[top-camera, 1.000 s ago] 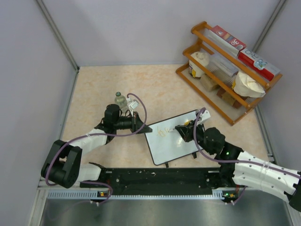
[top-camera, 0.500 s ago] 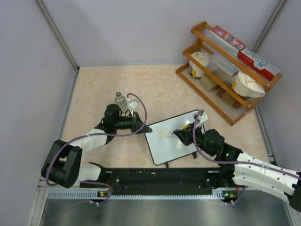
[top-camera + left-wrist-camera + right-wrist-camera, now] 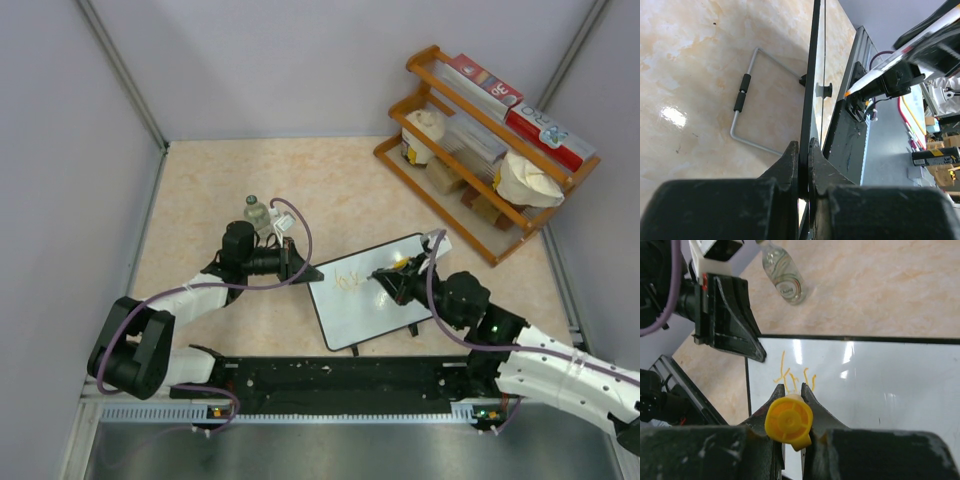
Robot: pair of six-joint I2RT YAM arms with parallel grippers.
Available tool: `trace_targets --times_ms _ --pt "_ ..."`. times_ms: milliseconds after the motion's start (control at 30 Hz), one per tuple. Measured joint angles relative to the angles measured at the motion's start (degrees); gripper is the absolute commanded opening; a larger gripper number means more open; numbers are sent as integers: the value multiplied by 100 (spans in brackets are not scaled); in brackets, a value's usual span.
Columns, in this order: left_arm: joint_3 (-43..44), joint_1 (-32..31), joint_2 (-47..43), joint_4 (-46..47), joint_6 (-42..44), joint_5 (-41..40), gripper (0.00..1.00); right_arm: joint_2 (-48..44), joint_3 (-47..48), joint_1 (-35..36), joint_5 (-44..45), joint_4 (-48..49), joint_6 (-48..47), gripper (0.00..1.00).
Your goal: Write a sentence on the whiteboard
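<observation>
The whiteboard lies tilted on the table in the top view, black-framed and glossy. A few orange strokes of the sentence sit near its upper left. My left gripper is shut on the board's left edge; in the left wrist view the thin black frame runs between the jaws. My right gripper is shut on a marker with a yellow end, its tip lifted just off the whiteboard, right of the orange strokes.
A small clear bottle stands just behind the left gripper. A wooden rack with boxes and bags fills the back right corner. A bent wire stand lies on the table beside the board's edge.
The right gripper with the marker dipped toward the near left of the board, then came back up and right. The left arm and the board have not moved.
</observation>
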Motion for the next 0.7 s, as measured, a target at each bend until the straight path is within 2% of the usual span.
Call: trace_targets --times_ms 367,700 --pt "0 0 0 2 0 0 0 369 490 -647 28 -44 -304 0" --pt "0 0 26 13 -4 2 0 678 498 -682 9 -35 -439 0"
